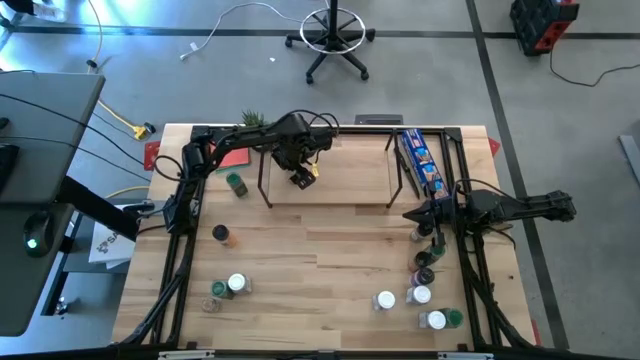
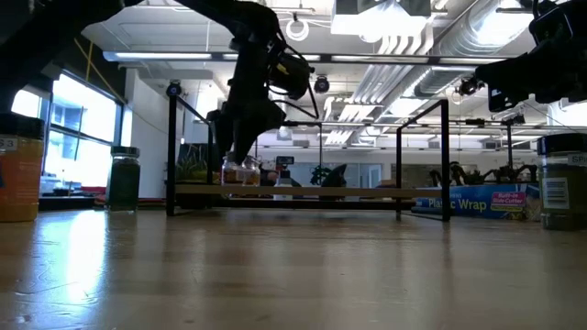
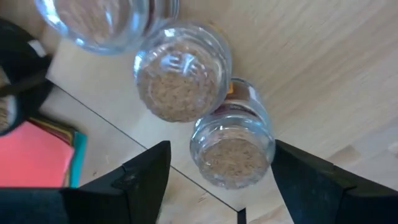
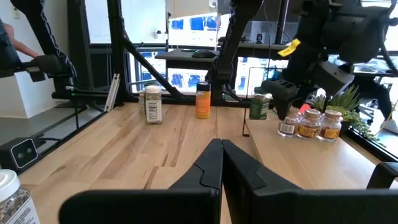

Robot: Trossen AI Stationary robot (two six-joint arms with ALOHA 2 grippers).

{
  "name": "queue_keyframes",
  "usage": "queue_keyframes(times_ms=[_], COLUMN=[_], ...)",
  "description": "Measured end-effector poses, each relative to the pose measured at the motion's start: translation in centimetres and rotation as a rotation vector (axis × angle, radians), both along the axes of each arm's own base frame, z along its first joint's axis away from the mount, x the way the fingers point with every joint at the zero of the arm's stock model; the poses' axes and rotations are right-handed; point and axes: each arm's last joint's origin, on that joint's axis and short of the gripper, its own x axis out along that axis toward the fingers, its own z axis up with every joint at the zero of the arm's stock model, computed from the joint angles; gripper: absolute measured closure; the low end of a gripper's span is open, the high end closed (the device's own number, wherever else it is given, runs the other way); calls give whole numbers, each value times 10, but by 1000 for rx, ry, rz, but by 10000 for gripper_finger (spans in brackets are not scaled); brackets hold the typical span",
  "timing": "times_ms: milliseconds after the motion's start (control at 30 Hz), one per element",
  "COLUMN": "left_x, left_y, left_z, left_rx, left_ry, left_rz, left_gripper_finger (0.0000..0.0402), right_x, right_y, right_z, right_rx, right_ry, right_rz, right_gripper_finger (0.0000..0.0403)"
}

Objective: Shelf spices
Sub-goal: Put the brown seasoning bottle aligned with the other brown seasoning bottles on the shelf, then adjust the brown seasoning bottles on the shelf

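Three spices [image 4: 311,123] on shelf [image 4: 298,155] (light wood)

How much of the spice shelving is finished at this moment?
Done: three jars stand on the shelf. In hand: the left gripper, fingers open around the nearest one, is over that row. Left: about a dozen jars on the table, such as the orange one. The right gripper waits shut.
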Motion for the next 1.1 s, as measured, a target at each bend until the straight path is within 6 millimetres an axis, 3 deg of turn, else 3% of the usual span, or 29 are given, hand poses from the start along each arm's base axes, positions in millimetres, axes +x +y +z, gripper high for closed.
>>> queue_keyframes(times_ms=[433, 567, 933, 1100], left_x=[13, 22, 33, 33], left_y=[4, 12, 41, 46], left_z=[53, 60, 22, 16], left_rx=[109, 145, 126, 153], left_ry=[-168, -285, -261, -233], left_rz=[1, -18, 2, -14], left_gripper_finger=[135, 138, 210, 237], right_x=[0, 0, 0, 0], right_y=[0, 0, 0, 0], right_z=[0, 0, 0, 0], right_rx=[0, 0, 0, 0], right_ry=[0, 0, -1, -1], right_rz=[0, 0, 0, 0], right_gripper_finger=[402, 402, 402, 402])
